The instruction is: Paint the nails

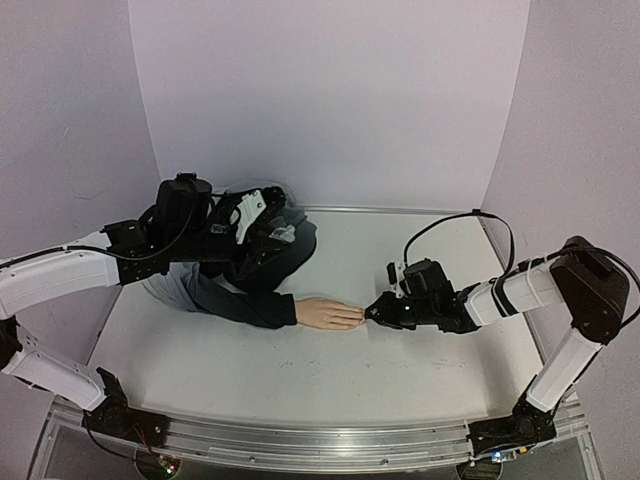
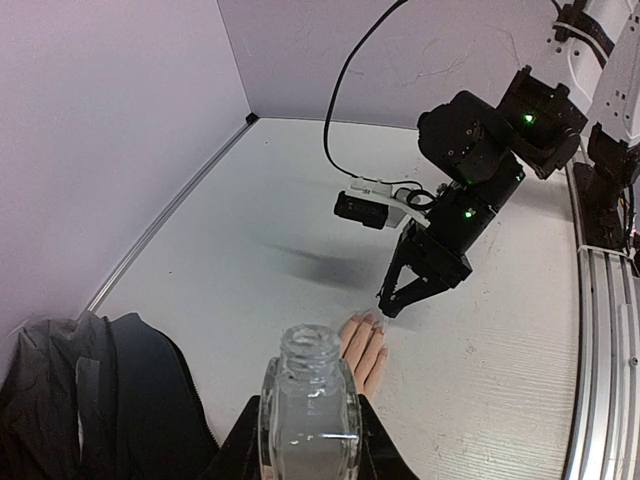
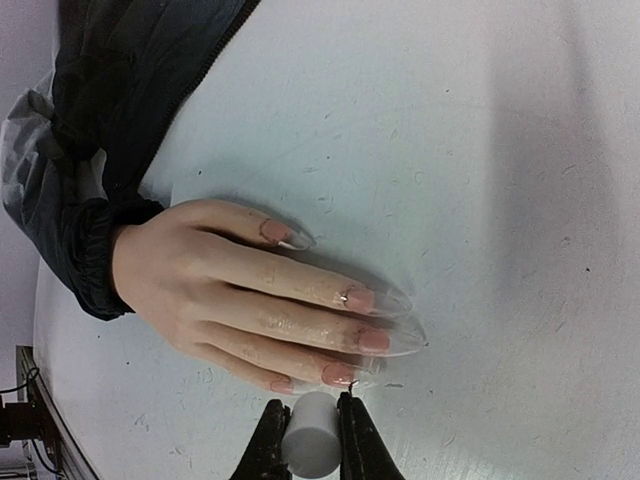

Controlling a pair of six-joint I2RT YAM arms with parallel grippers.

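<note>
The pale mannequin hand lies palm down mid-table, in a dark navy-and-grey sleeve. Its long pinkish nails point toward my right gripper. My right gripper is shut on a small white cylindrical cap, just off the fingertips beside the nearest nail. It also shows in the left wrist view, tip down at the nails; the brush itself is barely visible. My left gripper is shut on an open clear glass bottle, held upright above the jacket, behind the hand.
The bunched dark jacket lies at the back left under my left arm. The right arm's black cable loops over the table. Purple walls enclose the back and sides. A metal rail runs along the front edge.
</note>
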